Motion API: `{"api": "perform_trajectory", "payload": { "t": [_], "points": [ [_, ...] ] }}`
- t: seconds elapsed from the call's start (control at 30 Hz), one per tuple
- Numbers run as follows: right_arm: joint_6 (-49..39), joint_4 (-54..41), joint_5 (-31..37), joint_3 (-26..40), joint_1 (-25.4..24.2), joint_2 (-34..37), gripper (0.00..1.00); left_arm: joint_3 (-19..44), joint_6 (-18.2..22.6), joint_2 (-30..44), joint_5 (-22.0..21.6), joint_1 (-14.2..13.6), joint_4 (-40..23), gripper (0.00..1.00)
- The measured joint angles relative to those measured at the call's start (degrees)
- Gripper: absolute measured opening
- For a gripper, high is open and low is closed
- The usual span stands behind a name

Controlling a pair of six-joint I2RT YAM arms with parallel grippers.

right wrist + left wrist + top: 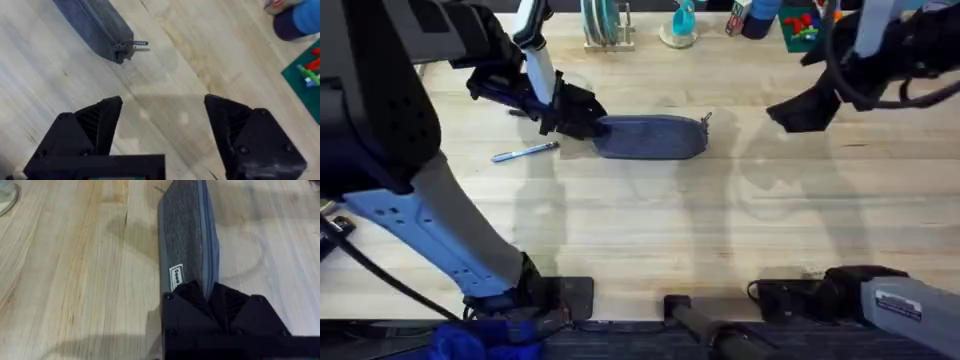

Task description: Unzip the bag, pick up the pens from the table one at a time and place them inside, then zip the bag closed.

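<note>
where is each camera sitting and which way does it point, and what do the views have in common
Overhead: fixed above the arm bases, looking down and forward over the table; both arms show, the left gripper at the bag, a pen beside it.
Left wrist: on the left arm, looking along the bag; its gripper is shut on the bag's end.
Right wrist: on the right arm, looking down at the table; its gripper is open.
Shared: all three see the bag.

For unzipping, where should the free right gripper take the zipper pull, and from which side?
Grip the small metal zipper pull itself. It sticks out flat past the bag's right end, clear of the fabric, so coming from the right, on the open right gripper's side, looks best. The left gripper is shut on the opposite end, probably steadying the bag.
</note>
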Motion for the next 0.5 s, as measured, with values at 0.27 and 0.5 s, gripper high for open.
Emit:
{"api": "perform_trajectory", "payload": {
  "t": [0.27, 0.5],
  "points": [
    [-0.97, 0.21, -0.47, 0.0, 0.0, 5.19, 0.996, 0.0, 0.0, -0.01, 0.01, 0.0, 0.0, 0.042],
    [-0.96, 0.66, -0.47, 0.0, 1.13, 8.32, 0.996, 0.0, 0.0, 0.0, 0.0, 0.0, 0.0, 0.042]
  ]
}}
